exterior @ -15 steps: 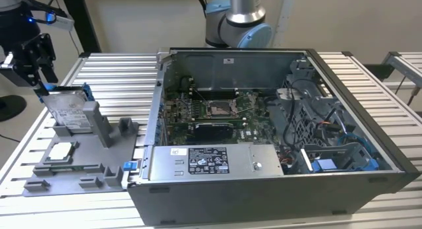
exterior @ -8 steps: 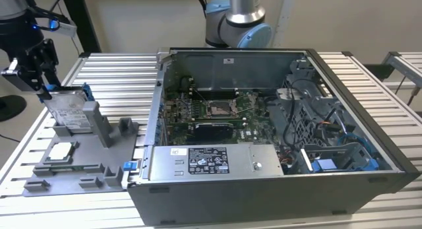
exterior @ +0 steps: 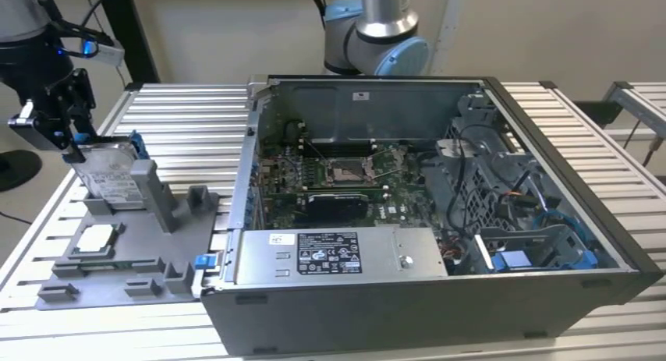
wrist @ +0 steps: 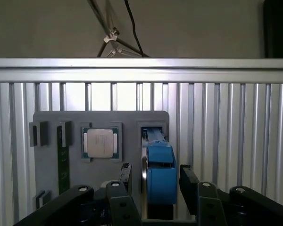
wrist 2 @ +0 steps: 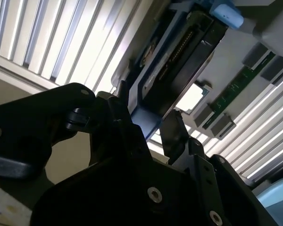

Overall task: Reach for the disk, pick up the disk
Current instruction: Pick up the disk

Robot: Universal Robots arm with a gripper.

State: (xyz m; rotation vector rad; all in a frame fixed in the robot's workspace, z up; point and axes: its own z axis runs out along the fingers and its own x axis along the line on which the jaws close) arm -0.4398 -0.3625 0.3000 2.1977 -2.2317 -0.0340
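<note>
At the exterior view's left, your gripper hangs over the grey fixture that lies on the slatted metal desk. The disk stands on edge in a slot of that fixture, its white label facing the camera and its blue bracket showing along the upper edge.

Your gripper is down around the top of the disk with its jaws apart, one finger on each side. In the first wrist view the gripper straddles the blue-framed edge of the disk. A strip of grey fixture shows between one finger and the disk, and the other finger sits just beside the bracket, so the jaws are not clamped on it. The second wrist view shows the same from below: the gripper brackets the blue end of the disk.

Beside the disk you can see a small square silver chip seated in its own recess of the fixture. An opened computer case lies on the desk, towards the exterior view's right of the fixture.
</note>
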